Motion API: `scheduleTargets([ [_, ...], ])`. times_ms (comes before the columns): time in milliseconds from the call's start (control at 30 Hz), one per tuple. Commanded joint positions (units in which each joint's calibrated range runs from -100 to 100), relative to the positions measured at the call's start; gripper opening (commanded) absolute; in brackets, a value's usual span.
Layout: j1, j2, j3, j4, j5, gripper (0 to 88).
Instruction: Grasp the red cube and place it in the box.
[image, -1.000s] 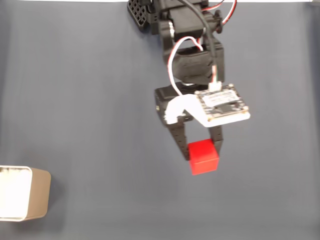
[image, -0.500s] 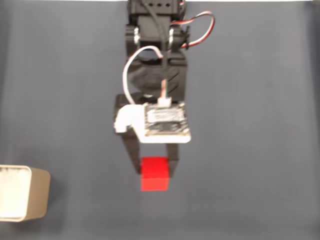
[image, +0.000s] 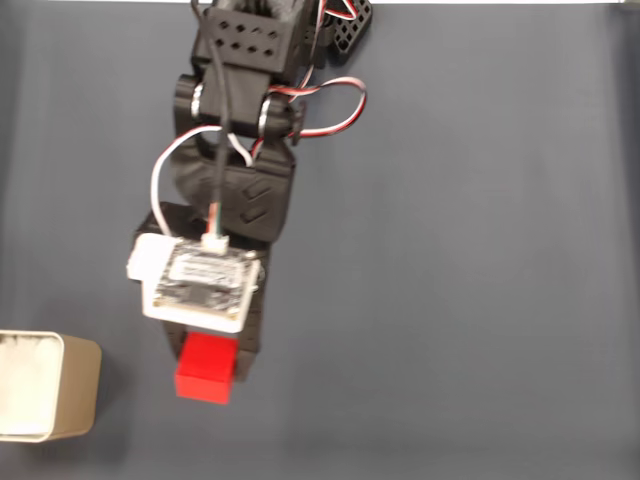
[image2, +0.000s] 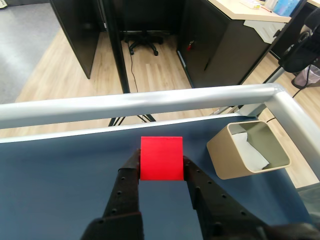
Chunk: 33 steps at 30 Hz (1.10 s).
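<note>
The gripper (image2: 161, 162) is clamped on the cube (image2: 161, 158) (one finger on each side), holding it above the blue table (image: 450, 300). In the wrist view, the box (image2: 235, 157) sits to its right.

Even, soft light falls over the blue-grey surface (image: 480, 300) in the fixed view, with no hard glare. The tan box (image: 70, 390) casts a faint shadow to its right. The arm (image: 240, 150) and the circuit board (image: 200, 285) on it look slightly smeared, while the surface stays sharp. In the wrist view the light is bright; the metal rail (image2: 150, 102) carries a pale sheen and bows a little. The red cube (image2: 161, 157) is crisp, its face flat and saturated.
</note>
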Motion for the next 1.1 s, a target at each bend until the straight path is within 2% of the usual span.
scheduleTargets([
  [0, 2.3, 0.9, -5.4, -1.1, -0.6, 5.5],
  [1067, 12.8, 19.3, -25.7, -1.9, -0.5, 5.7],
])
